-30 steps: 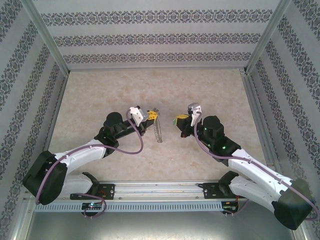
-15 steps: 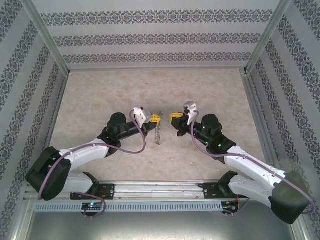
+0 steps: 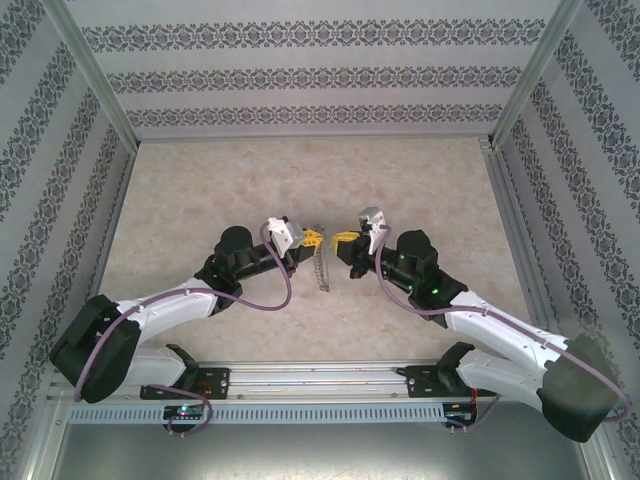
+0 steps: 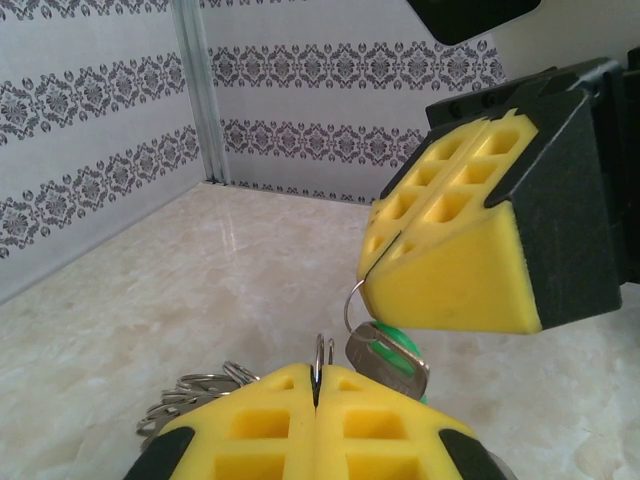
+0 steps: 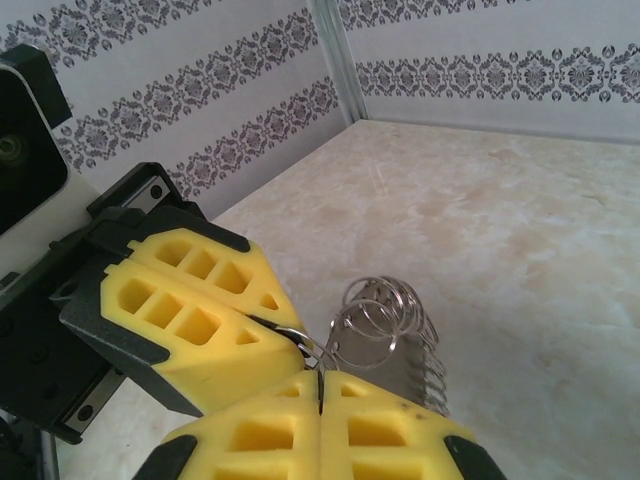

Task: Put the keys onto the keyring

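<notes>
My left gripper (image 3: 311, 238) (image 4: 317, 376) is shut on the top ring of the keyring (image 3: 320, 268), a floppy chain of linked grey metal rings that hangs below it (image 4: 185, 398) (image 5: 392, 332). Facing it almost tip to tip, my right gripper (image 3: 343, 238) (image 5: 320, 384) (image 4: 374, 270) is shut on a thin wire loop. The key (image 4: 388, 362), silver with a green head, dangles from that loop just right of the pinched ring. In the right wrist view the left gripper (image 5: 287, 326) is just short of my right pads' tips.
The beige marbled table (image 3: 200, 190) is bare around the grippers. Patterned walls (image 3: 320, 75) and metal corner posts (image 3: 95, 75) enclose it on three sides. The arms' base rail (image 3: 320, 378) runs along the near edge.
The right gripper has moved left and the left one slightly right, so their tips have closed from a short way apart to nearly touching above the hanging chain. Both stay shut.
</notes>
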